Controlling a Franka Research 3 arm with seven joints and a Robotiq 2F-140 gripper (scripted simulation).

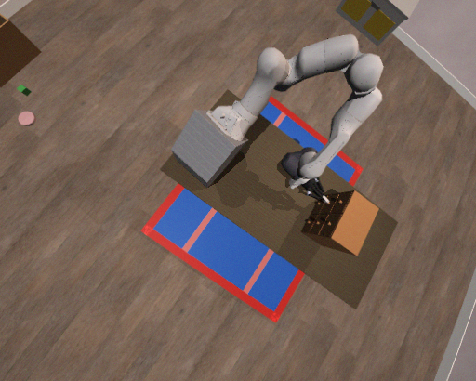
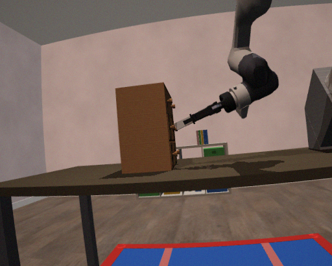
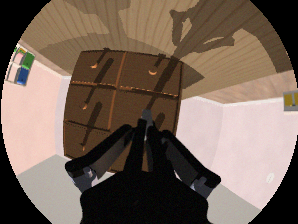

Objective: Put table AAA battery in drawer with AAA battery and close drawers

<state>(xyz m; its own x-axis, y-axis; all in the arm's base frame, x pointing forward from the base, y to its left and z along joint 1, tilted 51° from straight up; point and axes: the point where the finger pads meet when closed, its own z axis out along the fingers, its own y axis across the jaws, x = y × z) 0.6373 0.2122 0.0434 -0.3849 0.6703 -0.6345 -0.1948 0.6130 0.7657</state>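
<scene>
The small brown chest (image 1: 342,220) stands near the table's right end, its dark drawer front facing the arm. It also shows in the exterior view (image 2: 144,128) and in the wrist view (image 3: 123,106), with two columns of small-knobbed drawers in three rows. All drawers look pushed in. My gripper (image 2: 178,124) is shut with nothing between the fingers. Its tips are at the front of a middle-row drawer, beside a knob (image 2: 174,127). The gripper also shows in the top view (image 1: 325,200) and the wrist view (image 3: 145,119). I cannot see an AAA battery in any view.
The arm's grey base block (image 1: 207,146) sits at the table's left end. A blue mat with a red border (image 1: 226,251) lies on the floor beside the table. The chest stands close to the table's far right edge (image 1: 384,232).
</scene>
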